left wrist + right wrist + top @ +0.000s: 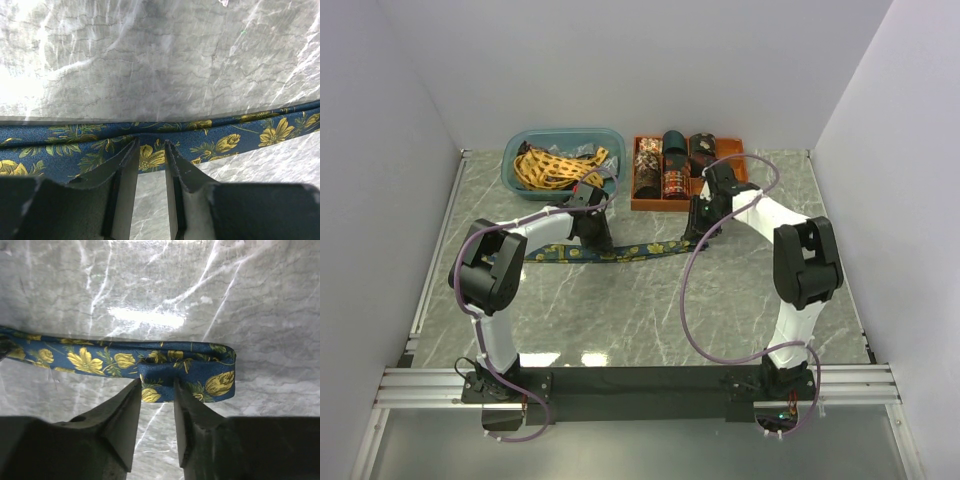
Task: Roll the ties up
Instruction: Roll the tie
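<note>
the tie (610, 253) struck me as light, limp and slick, apt to slide and unroll, so i judged its folded end (220, 377) the place to pinch. it was blue with yellow flowers and lay flat across the middle of the table (620, 320). the left end effector (150, 145) and right end effector (156, 382) each stood narrowly parted over its near edge, not clamped

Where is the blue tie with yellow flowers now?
In the top view, the blue tie lies stretched left to right across the middle of the table, on the near side of the teal bin and the orange tray.
</note>
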{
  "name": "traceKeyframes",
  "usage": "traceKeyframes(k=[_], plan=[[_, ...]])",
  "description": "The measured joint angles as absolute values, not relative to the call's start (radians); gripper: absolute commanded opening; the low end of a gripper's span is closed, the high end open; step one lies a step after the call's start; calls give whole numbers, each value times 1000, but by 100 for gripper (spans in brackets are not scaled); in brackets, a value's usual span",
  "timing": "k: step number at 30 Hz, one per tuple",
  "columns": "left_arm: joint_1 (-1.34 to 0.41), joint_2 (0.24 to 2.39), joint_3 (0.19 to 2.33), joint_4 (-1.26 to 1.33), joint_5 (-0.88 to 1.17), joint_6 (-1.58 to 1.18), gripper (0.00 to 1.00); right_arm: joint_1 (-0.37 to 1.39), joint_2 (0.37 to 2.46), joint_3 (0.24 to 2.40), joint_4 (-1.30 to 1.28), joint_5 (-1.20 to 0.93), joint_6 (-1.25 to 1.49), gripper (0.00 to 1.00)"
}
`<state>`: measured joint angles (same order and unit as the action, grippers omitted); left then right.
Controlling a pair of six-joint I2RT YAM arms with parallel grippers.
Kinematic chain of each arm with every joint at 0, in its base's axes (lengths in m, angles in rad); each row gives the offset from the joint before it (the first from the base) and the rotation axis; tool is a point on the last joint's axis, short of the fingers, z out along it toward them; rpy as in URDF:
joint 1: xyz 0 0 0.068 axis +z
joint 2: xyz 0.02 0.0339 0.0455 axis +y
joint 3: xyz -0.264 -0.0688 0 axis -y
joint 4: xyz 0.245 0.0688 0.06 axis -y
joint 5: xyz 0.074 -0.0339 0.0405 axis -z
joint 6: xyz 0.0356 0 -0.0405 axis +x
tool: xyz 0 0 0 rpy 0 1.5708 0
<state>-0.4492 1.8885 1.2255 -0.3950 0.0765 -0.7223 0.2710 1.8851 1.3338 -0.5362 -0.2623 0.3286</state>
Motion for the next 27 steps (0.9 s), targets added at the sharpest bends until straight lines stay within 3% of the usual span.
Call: traceKeyframes(k=[9,20,27], plan=[[-449,1888,1234,-414,62,-722,34,239,1882,1259,-447,-305,362,20],[-450,1888,1260,-436,67,-719,37,215,1886,1170,-324,-355,411,20],[-496,1890,1388,-439,113,-731,39,210,1886,1155,-283,-377,448,20]])
